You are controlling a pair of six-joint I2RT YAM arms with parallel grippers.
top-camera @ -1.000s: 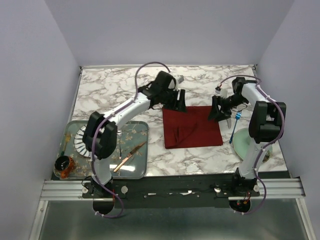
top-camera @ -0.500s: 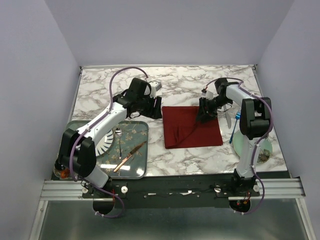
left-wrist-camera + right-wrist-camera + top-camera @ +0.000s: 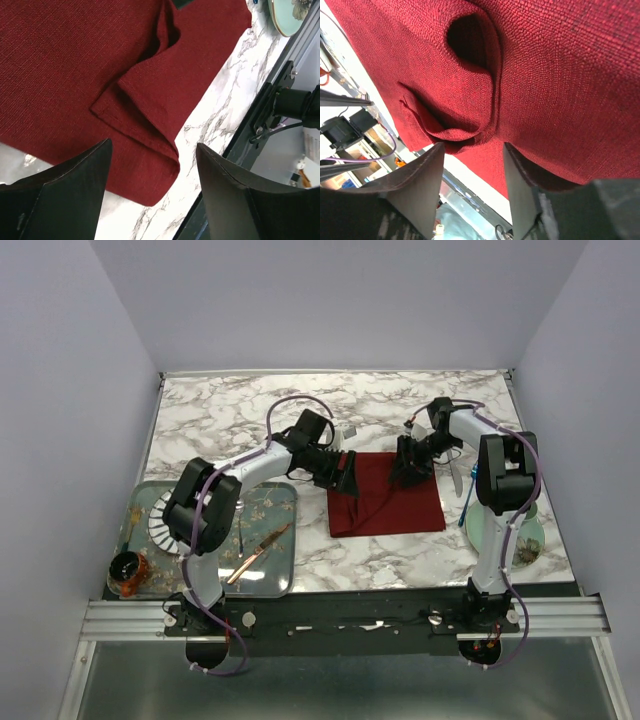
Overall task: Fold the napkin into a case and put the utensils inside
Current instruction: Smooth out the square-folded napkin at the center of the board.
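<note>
I have the marble bench [image 3: 225, 415] in the top view, and on it the dark red napkin [image 3: 398, 505] lies spread flat, not yet a case. Its slightly longer axis runs across the bench from my left claw [image 3: 350, 476] toward the right claw [image 3: 405, 474]. Most of the cloth reaches from both claws toward the arm bases. A raised ridge [image 3: 145, 102] slants across it, and the right wrist camera shows an open loop [image 3: 470, 40] puckered up in the fabric [image 3: 570, 75]. Well to the left of the left claw sits the tray [image 3: 286, 570]. On the outer side of the right claw a pale green plate [image 3: 481, 527] is half hidden by that arm. The left claw [image 3: 153, 145] stands wide over the cloth's [image 3: 60, 60] left part, with nothing pinched between its fingers. The right claw [image 3: 472, 147] is over the far edge, fingers parted more narrowly, cloth beneath them but none gripped. The blue-handled fork [image 3: 467, 502] lies just right of the right claw, off the napkin's right edge, its length running near to far; I cannot tell which end is which. The copper knife [image 3: 258, 553] lies slantwise in the tray.
</note>
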